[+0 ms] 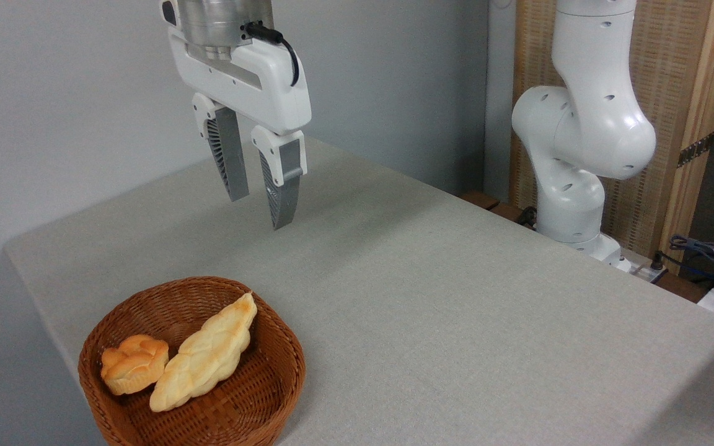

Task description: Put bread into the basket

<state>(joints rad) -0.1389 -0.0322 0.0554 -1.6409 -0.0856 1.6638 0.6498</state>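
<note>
Now the bread point(134, 363) sits inside the basket point(270, 384), on its left side, touching a long pale loaf point(205, 353) that lies across the middle. The basket stands at the near left corner of the bench point(456, 297). The gripper point(261, 210) hangs high over the far left part of the bench, well apart from the basket, its fingers spread wide and holding nothing

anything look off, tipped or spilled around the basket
Nothing stands out. The bun and the braided loaf lie side by side inside the basket, which sits flat on the table. The tool hangs empty above.
</note>
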